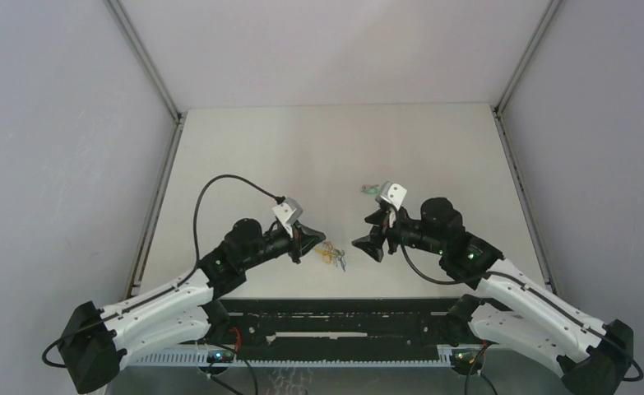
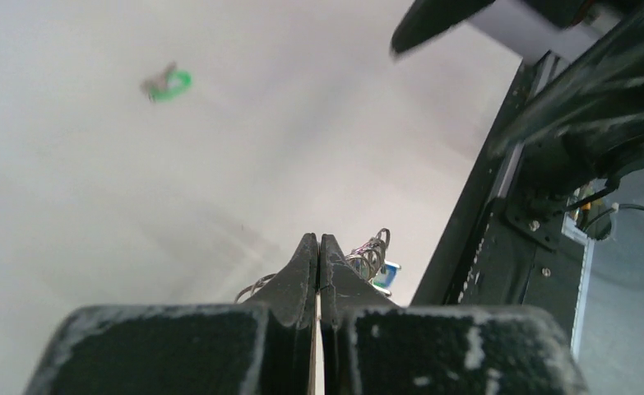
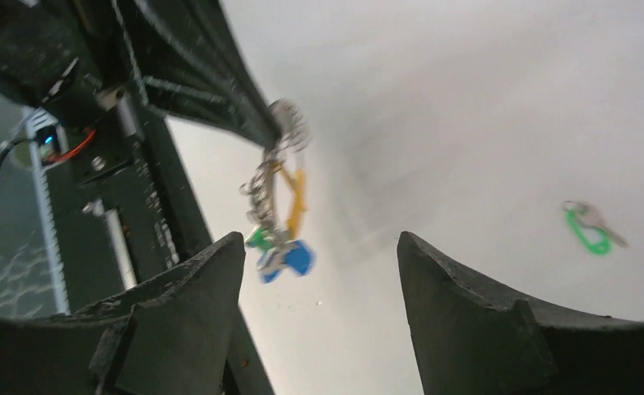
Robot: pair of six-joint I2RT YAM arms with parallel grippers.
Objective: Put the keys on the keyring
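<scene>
My left gripper (image 1: 312, 245) is shut on the keyring (image 1: 331, 256) and holds it well above the table near the front edge. In the right wrist view the keyring (image 3: 281, 185) hangs from the left fingers, with its yellow band, silvery chain, a blue-headed key (image 3: 292, 260) and a small green-headed one (image 3: 258, 239) at the bottom. In the left wrist view the chain (image 2: 369, 255) shows beside the closed fingertips (image 2: 306, 262). My right gripper (image 1: 366, 244) is open and empty, facing the ring from the right (image 3: 318, 247). A loose green-headed key (image 1: 370, 189) lies on the table farther back (image 3: 586, 228) (image 2: 168, 84).
The black mounting rail (image 1: 335, 317) runs along the table's front edge, in front of the hanging ring. White walls with metal corner posts (image 1: 150, 66) enclose the table on three sides.
</scene>
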